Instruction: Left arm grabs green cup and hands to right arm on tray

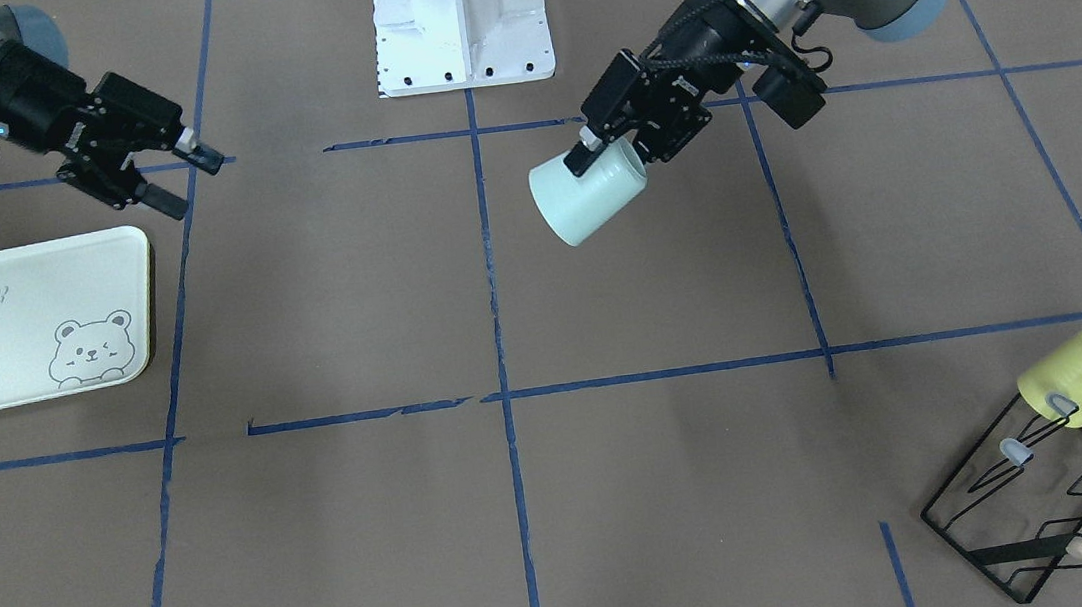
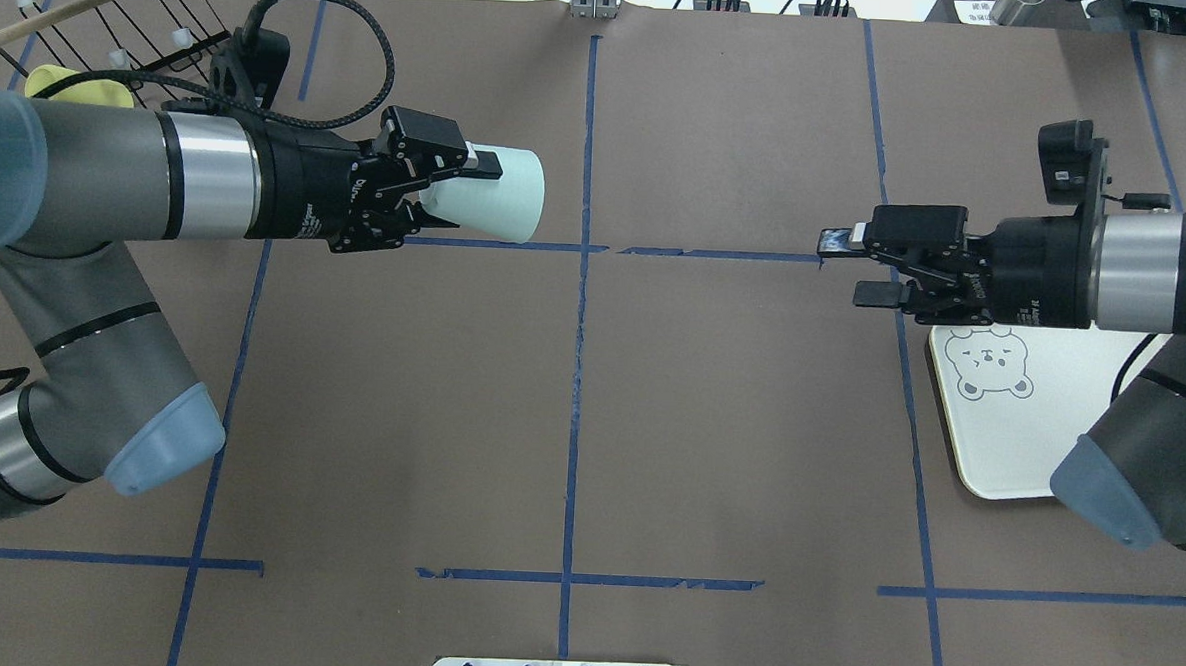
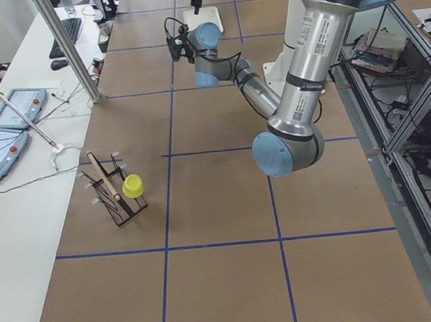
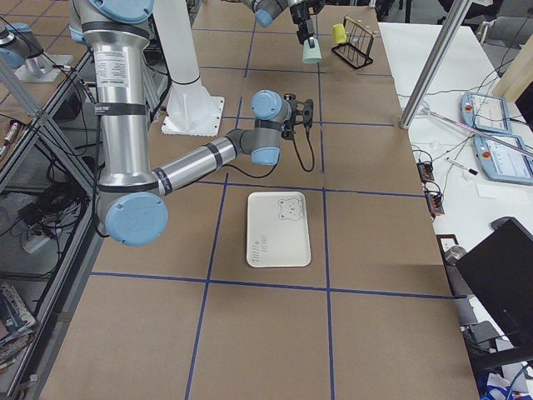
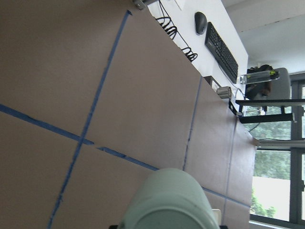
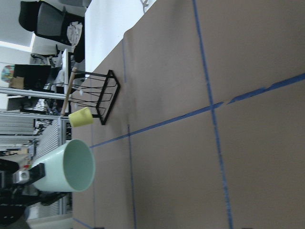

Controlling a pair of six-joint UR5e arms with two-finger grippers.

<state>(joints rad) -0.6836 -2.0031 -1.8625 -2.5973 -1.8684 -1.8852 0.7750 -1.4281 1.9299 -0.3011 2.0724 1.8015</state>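
Note:
My left gripper [image 2: 454,189] is shut on the green cup [image 2: 494,195] and holds it on its side above the table, mouth toward the right arm. The cup also shows in the front view [image 1: 587,193], the left wrist view [image 5: 170,202] and the right wrist view [image 6: 66,168]. My right gripper [image 2: 846,267] is open and empty, level with the cup and well apart from it, at the far corner of the tray [image 2: 1035,412]. The tray with its bear drawing lies flat in the front view [image 1: 10,324], below the right gripper [image 1: 186,175].
A black wire rack [image 1: 1063,490] with a pale yellow cup [image 1: 1077,378] hung on it and a wooden stick stands near the table's far left corner. Blue tape lines cross the brown table. A white base plate [image 1: 461,20] sits at the robot's side.

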